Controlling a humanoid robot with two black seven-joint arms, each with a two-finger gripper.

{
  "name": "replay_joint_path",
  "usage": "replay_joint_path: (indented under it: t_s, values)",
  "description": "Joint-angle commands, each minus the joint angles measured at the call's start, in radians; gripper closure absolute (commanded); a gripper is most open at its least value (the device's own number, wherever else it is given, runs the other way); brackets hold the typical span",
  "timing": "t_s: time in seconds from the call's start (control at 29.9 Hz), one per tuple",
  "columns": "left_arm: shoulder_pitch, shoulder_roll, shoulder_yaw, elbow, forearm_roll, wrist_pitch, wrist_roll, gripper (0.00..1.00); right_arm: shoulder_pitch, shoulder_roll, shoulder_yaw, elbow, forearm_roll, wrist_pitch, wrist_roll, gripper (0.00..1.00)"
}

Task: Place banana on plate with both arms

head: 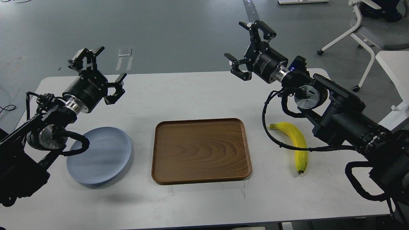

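Observation:
A curved yellow banana with a dark tip lies on the white table at the right, partly under my right arm and its cable. The pale blue-grey plate sits at the left, its left rim hidden by my left arm. My left gripper hangs open and empty above the table, behind the plate. High over the table's far edge, my right gripper is open and empty, well behind the banana.
A rectangular brown wooden tray lies between plate and banana, with nothing on it. The white table ends near the bottom of the view. A white office chair and another white table edge stand at the far right.

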Motion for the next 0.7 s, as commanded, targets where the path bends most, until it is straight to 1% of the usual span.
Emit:
replay_joint_path:
  t_s: [0.0,0.17,0.27,0.33,0.47,0.67]
  values:
    - [0.015,0.003,0.000,0.000,0.002,0.003,-0.005,0.02,-0.010,-0.006,0.003,0.021,0.001,-0.007,0.001,0.00]
    - [0.012,0.006,-0.004,0.002,0.000,0.015,-0.007,0.02,-0.010,-0.029,0.003,0.059,0.001,-0.003,0.001,0.00]
    - [0.007,0.006,-0.010,0.002,0.000,0.021,-0.007,0.02,-0.027,-0.070,0.003,0.093,0.001,0.006,0.001,0.00]
    - [0.006,0.006,-0.015,0.000,0.000,0.020,-0.007,0.02,-0.050,-0.107,0.011,0.113,0.002,0.036,0.001,0.00]
    - [0.007,0.001,-0.010,-0.001,0.000,0.018,-0.008,0.02,-0.070,-0.147,0.012,0.130,0.002,0.036,0.001,0.00]
    - [0.007,-0.005,-0.007,-0.001,0.000,0.020,-0.008,0.02,-0.073,-0.155,0.028,0.127,0.002,0.036,0.001,0.00]
